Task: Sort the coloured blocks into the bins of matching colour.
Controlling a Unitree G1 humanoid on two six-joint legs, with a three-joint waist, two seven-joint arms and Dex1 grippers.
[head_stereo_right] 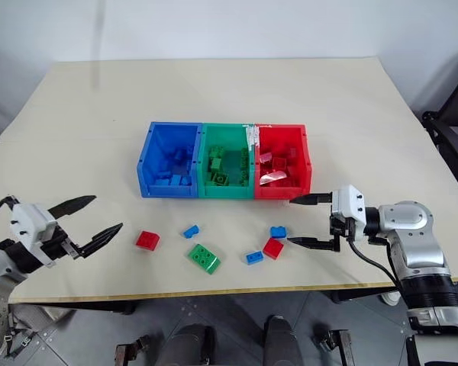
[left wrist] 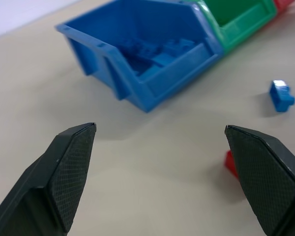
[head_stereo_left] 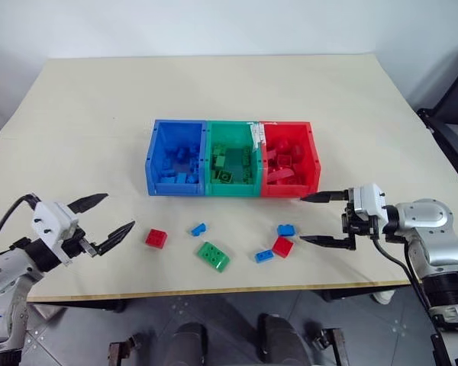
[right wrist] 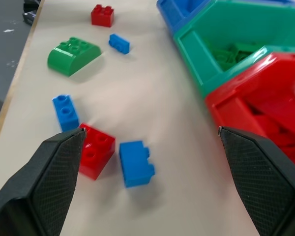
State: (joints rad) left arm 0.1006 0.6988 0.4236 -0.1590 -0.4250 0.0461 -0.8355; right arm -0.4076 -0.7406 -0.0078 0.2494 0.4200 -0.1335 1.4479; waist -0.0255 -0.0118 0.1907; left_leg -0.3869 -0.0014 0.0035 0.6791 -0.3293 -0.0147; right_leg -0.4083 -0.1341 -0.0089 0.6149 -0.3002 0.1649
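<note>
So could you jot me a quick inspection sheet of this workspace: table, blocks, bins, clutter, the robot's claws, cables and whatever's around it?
Surface: beige table, loose blocks near its front edge.
Job's things: blue bin, green bin and red bin joined in a row, each already holding blocks of its colour. Loose on the table: two red blocks, three blue blocks, one green block.
Clutter: nothing seen.
Grippers: left gripper open, holding nothing; right gripper open, holding nothing, beside the red bin.
Cables: black cable at the left arm, another at the right arm.
Surroundings: pale wall, grey floor.
</note>
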